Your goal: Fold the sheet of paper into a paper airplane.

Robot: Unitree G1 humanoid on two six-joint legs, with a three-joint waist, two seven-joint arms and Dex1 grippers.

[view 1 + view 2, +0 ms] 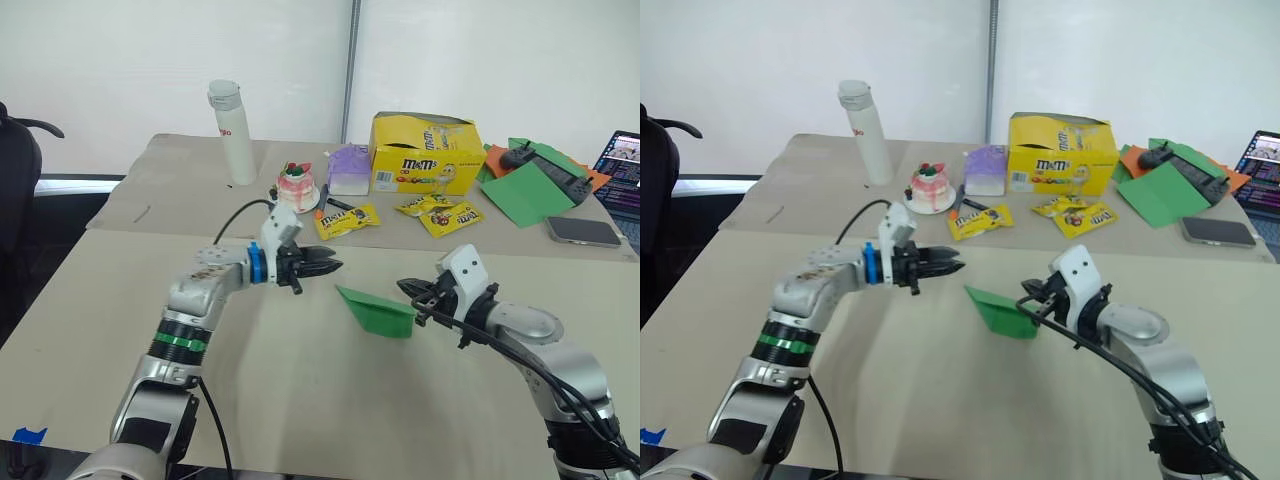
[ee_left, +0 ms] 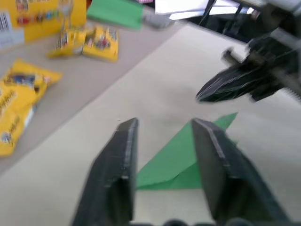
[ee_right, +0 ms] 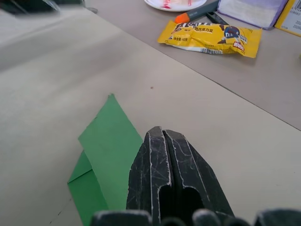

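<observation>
Paper airplane, one only, is lying near the middle of the tan worktop as a pointed green wedge with layered flaps, between the two end effectors. Farther back, one yellow candy box is standing, with three yellow candy packets lying before it, one white bottle to the left, and one small cake on a plate. Far right, a flat green sheet is lying over orange paper, near a phone. Nothing is blocking the airplane. Left end effector is hovering just left of it, fingers spread and touching nothing. Right end effector is sitting at the airplane's right edge with fingers pressed together; whether they are pinching the paper I cannot tell.
</observation>
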